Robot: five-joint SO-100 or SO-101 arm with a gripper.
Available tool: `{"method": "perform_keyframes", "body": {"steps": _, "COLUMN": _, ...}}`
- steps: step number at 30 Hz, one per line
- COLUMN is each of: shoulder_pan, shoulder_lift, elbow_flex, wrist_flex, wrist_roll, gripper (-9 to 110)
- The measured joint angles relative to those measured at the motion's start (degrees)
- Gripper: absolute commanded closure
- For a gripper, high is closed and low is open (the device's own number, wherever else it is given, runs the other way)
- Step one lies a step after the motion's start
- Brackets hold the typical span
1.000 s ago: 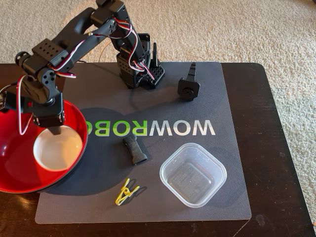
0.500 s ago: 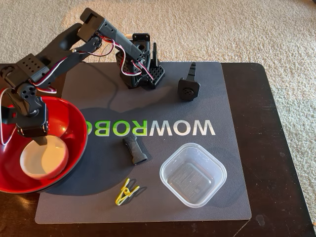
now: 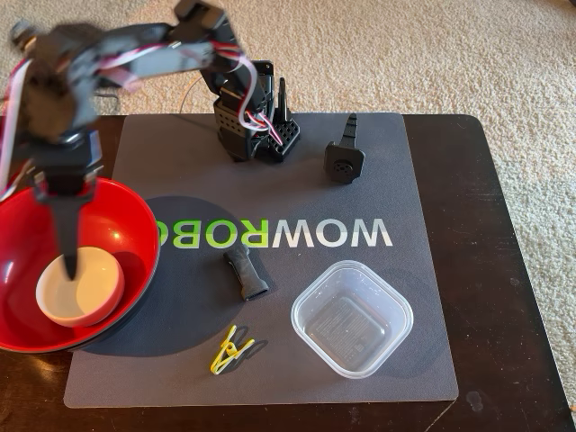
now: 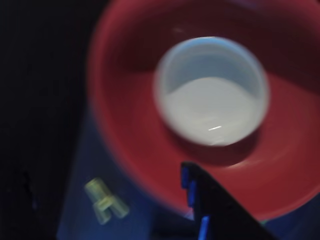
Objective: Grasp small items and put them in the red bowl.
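Observation:
The red bowl [image 3: 135, 220] stands at the left of the mat; it fills the wrist view [image 4: 125, 100]. The small white bowl [image 3: 90, 292] sits upright inside it [image 4: 212, 100]. My gripper [image 3: 69, 264] points straight down into the red bowl, its tip over the white bowl's inside, toward its far rim. It is blurred; in the wrist view one dark finger [image 4: 215, 205] shows apart from the white bowl. On the mat lie the clear square container [image 3: 351, 317], the short black cylinder [image 3: 246, 274], the black boxy part with ridged stem [image 3: 343, 155] and the yellow clip [image 3: 231, 348] [image 4: 105, 201].
A grey mat [image 3: 297, 369] with WOWROBO lettering covers a dark table [image 3: 504, 270] on beige carpet. The arm's base [image 3: 256, 126] stands at the mat's far edge. The red bowl overhangs the mat's left edge.

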Motion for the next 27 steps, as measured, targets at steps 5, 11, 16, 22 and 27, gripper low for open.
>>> {"method": "perform_keyframes", "body": {"steps": 5, "shoulder_pan": -21.2, "shoulder_lift": 9.3, "elbow_flex": 6.9, "wrist_flex": 2.3, "wrist_roll": -3.9, "gripper": 68}}
{"method": "perform_keyframes", "body": {"steps": 11, "shoulder_pan": -39.0, "shoulder_lift": 1.3, "elbow_flex": 19.2, "wrist_flex": 1.5, "wrist_roll": -13.4, "gripper": 71}}
{"method": "perform_keyframes", "body": {"steps": 16, "shoulder_pan": -43.0, "shoulder_lift": -7.0, "elbow_flex": 25.0, "wrist_flex": -5.5, "wrist_roll": -15.1, "gripper": 71}}
{"method": "perform_keyframes", "body": {"steps": 22, "shoulder_pan": -43.2, "shoulder_lift": -16.7, "elbow_flex": 25.0, "wrist_flex": -10.0, "wrist_roll": -14.8, "gripper": 71}}
{"method": "perform_keyframes", "body": {"steps": 27, "shoulder_pan": -42.8, "shoulder_lift": -24.1, "elbow_flex": 24.8, "wrist_flex": -12.3, "wrist_roll": -13.5, "gripper": 96}}
